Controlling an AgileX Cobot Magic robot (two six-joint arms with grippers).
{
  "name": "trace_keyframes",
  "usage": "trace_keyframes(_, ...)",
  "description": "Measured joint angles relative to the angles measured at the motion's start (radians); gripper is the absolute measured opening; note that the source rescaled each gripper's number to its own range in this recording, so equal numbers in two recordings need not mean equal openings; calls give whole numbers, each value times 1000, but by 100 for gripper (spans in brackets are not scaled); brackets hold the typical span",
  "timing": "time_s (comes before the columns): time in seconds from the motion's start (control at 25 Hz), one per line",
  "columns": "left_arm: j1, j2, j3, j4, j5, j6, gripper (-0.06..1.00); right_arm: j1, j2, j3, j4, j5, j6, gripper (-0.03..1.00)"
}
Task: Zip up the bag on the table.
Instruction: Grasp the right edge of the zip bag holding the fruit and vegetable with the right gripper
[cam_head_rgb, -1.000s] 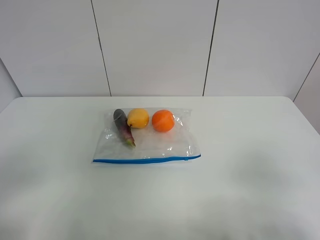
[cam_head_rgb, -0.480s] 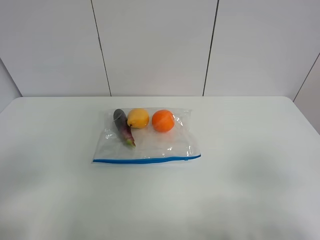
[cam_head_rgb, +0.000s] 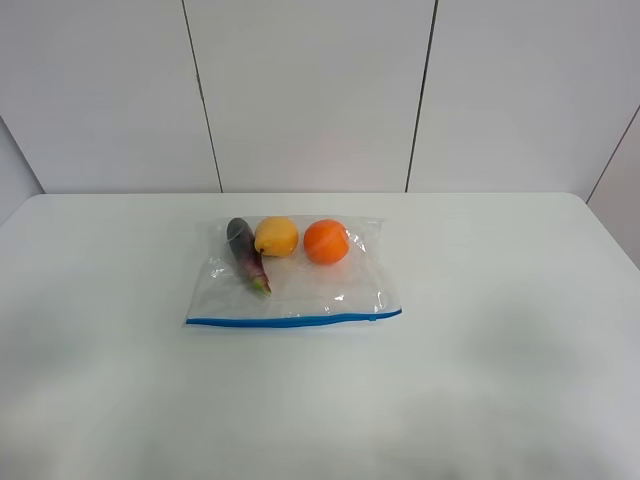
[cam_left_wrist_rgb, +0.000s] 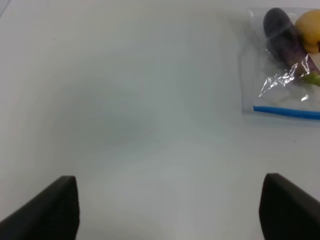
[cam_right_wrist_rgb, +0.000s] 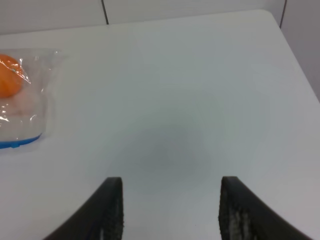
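The bag (cam_head_rgb: 300, 285) is clear plastic and lies flat in the middle of the white table (cam_head_rgb: 500, 330). Its blue zipper strip (cam_head_rgb: 292, 320) runs along the near edge. Inside are a purple eggplant (cam_head_rgb: 246, 252), a yellow fruit (cam_head_rgb: 276, 236) and an orange (cam_head_rgb: 326, 240). Neither arm shows in the high view. My left gripper (cam_left_wrist_rgb: 167, 210) is open, its fingertips (cam_left_wrist_rgb: 50, 210) wide apart above bare table, off the bag's left end (cam_left_wrist_rgb: 280, 107). My right gripper (cam_right_wrist_rgb: 170, 215) is open above bare table, off the bag's right end (cam_right_wrist_rgb: 20, 115).
White wall panels (cam_head_rgb: 310, 95) stand behind the table's far edge. The table's rounded right corner (cam_right_wrist_rgb: 270, 15) shows in the right wrist view. Nothing else lies on the table.
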Motion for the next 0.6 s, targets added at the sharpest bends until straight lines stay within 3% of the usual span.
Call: trace_keyframes(0.6,0,0,0,0,0,0,100,0,1,-7,0,-34,0,61)
